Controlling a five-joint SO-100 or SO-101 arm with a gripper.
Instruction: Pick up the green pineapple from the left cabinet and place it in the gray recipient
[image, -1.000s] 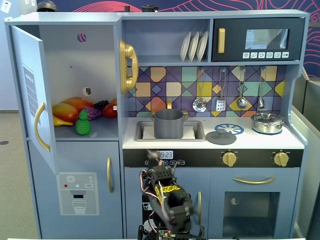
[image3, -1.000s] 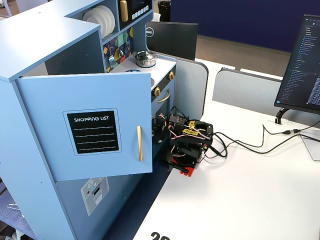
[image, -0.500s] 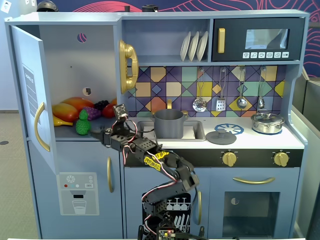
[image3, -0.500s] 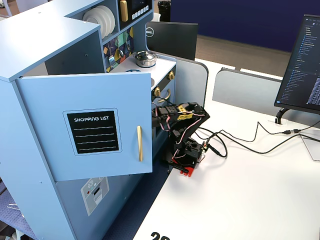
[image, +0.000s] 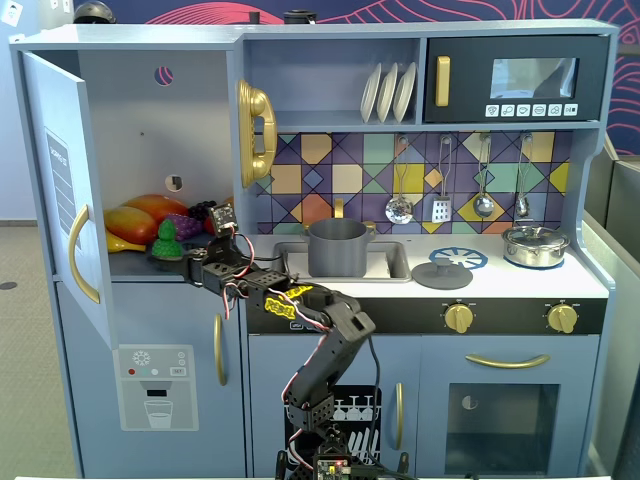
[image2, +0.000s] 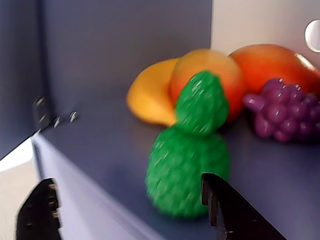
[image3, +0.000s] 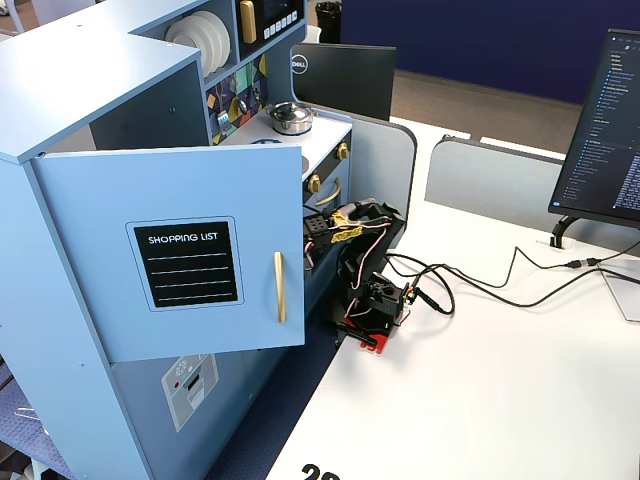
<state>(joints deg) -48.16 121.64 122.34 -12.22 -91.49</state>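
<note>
Bright green pineapple (image2: 187, 165) | pale blue-gray cabinet (image: 140, 110), gold handle (image: 80, 255) | matte gray pot (image: 337, 248) | purple grapes (image2: 282, 107)

Arm stretched up and left in fixed view; gripper (image2: 127, 210) fingers apart, apparently holding nothing.

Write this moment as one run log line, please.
phase: reach | gripper: open, at green pineapple, not gripping | left cabinet: door open | gray recipient: in sink
</note>
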